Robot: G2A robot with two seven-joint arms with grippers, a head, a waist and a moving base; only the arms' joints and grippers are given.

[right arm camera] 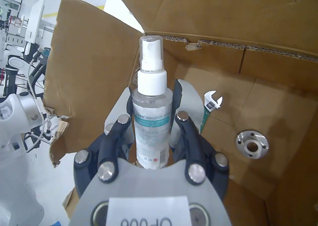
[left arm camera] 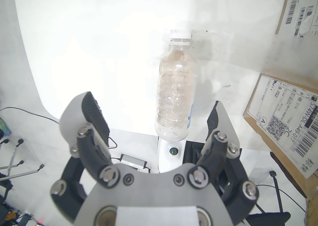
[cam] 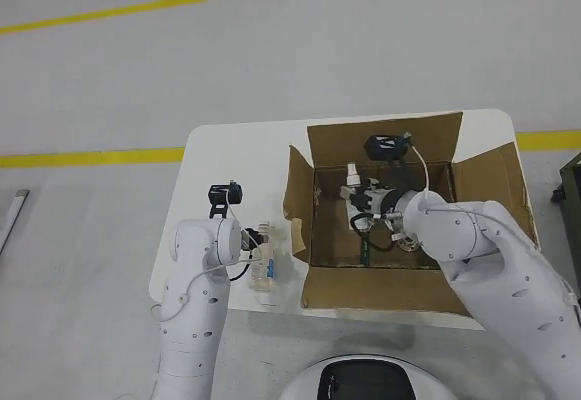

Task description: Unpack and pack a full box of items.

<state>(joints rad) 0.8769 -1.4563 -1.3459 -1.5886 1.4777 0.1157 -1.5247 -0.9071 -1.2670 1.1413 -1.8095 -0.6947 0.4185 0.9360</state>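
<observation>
In right claw (right arm camera: 153, 91), teal-labelled spray bottle (right arm camera: 152, 125).

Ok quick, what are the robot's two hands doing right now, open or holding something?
Left gripper: open, holding nothing.
Right gripper: closed on the spray bottle.
</observation>
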